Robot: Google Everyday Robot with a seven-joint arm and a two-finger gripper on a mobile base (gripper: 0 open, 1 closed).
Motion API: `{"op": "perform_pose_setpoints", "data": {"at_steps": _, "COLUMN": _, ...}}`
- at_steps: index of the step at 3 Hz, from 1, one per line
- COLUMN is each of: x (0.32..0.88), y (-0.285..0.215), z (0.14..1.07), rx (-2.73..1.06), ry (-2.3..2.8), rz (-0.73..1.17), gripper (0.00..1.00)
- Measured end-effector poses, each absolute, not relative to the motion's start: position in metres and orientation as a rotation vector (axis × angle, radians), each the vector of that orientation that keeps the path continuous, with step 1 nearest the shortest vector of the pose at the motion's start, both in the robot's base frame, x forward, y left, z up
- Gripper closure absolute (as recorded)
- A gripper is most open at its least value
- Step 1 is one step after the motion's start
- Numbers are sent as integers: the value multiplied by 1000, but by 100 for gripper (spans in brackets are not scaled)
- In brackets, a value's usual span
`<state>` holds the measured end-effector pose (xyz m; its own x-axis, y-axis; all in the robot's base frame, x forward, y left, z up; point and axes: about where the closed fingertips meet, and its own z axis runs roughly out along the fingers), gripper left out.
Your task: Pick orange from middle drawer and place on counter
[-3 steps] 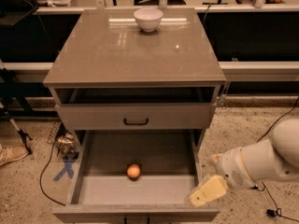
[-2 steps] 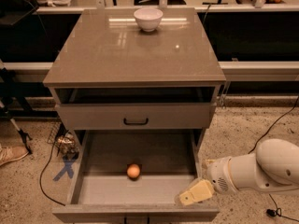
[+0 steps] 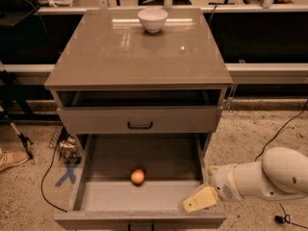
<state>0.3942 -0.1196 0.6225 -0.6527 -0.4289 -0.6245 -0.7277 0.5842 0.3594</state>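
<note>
The gripper (image 3: 198,199), a pale yellowish wedge on a smooth, rounded white arm (image 3: 269,174), hangs over the front right corner of the middle drawer (image 3: 110,196). Its fingers are apart. The orange (image 3: 137,176), small, round and smooth, lies mid-floor on the drawer's flat grey bottom, apart from the gripper. Above, the glossy grey-brown counter (image 3: 139,57) bears a round white bowl (image 3: 152,19) near its back edge.

Orange (image 3: 137,176) (small, round) in open middle drawer (image 3: 144,198); gripper (image 3: 197,202) at front-right corner.
</note>
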Motion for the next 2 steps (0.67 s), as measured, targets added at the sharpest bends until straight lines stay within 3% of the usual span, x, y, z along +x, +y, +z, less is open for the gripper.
{"op": "perform_pose_setpoints", "data": {"at_steps": 2, "x": 427, "y": -66, "z": 550, "rx": -860, "ry": 2130, "rz": 953, "gripper": 0}}
